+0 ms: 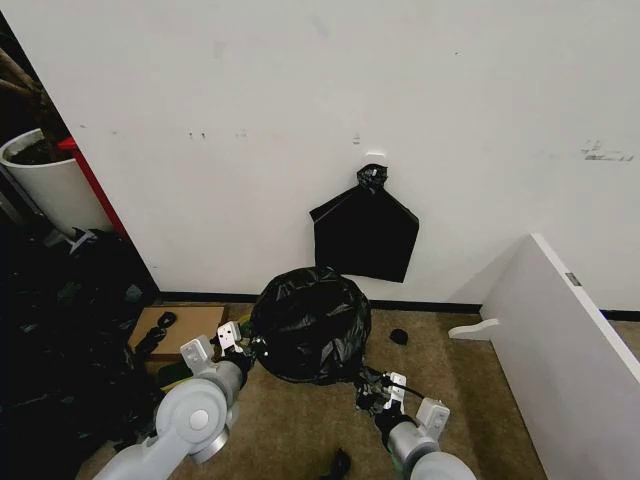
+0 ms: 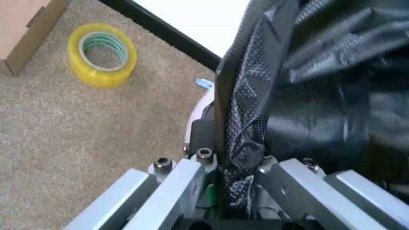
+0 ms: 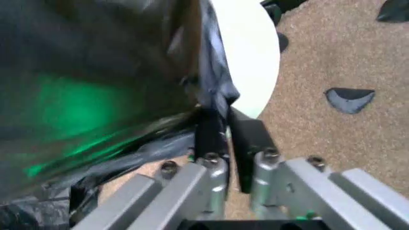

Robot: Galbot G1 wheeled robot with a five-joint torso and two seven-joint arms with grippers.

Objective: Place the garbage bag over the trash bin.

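Carpet by the wall: bag (image 1: 308, 322) domes over the bin (image 3: 252, 57), left gripper (image 1: 243, 347) and right gripper (image 1: 372, 388) each clamped on opposite edges.

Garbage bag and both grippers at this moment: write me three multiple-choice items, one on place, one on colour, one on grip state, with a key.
1. Where is the garbage bag?
A. Hanging from the wall hook
B. Stretched between the two grippers, over the trash bin
C. Flat on the cardboard box

2. What colour is the tape roll on the carpet?
A. Yellow
B. Red
C. Blue

3. What is the left gripper doing?
A. Open, clear of the bag
B. Shut on the tape roll
C. Shut on the garbage bag

Key: 1 B, the head view shows the bag spanning from the left gripper to the right gripper; 2 A, the left wrist view shows yellow; 3 C, bag plastic is pinched between its fingers.
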